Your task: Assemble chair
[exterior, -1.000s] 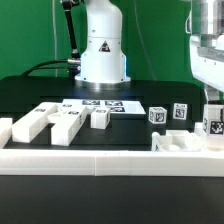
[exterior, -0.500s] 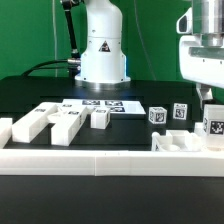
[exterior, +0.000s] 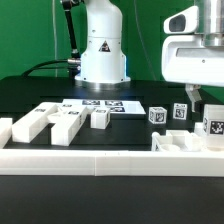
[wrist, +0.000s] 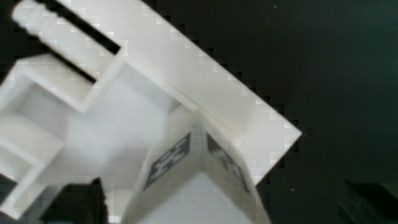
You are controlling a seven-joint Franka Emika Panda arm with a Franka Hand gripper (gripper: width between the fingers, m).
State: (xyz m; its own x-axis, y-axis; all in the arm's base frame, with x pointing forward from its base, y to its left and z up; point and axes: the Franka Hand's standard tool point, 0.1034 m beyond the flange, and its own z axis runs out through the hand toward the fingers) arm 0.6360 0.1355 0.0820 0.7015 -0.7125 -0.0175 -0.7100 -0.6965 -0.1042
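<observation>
The chair parts are white and tagged. A tagged post (exterior: 212,125) stands upright at the exterior view's right, on or just behind a flat framed slab (exterior: 183,142). Two small tagged blocks (exterior: 158,115) (exterior: 180,112) stand behind the slab. Several long parts (exterior: 62,122) lie at the left. My gripper (exterior: 193,100) is right at the post, holding nothing. In the wrist view the post (wrist: 192,175) and the slab (wrist: 71,110) fill the left and middle of the picture, and my fingers (wrist: 75,205) sit blurred and wide apart on either side of the post.
The marker board (exterior: 103,104) lies in front of the robot base (exterior: 102,55). A long low white rail (exterior: 100,157) runs along the table's front edge. A short block (exterior: 100,118) stands by the marker board.
My gripper has turned in place, staying by the tagged post. The post has stayed where it stood.
</observation>
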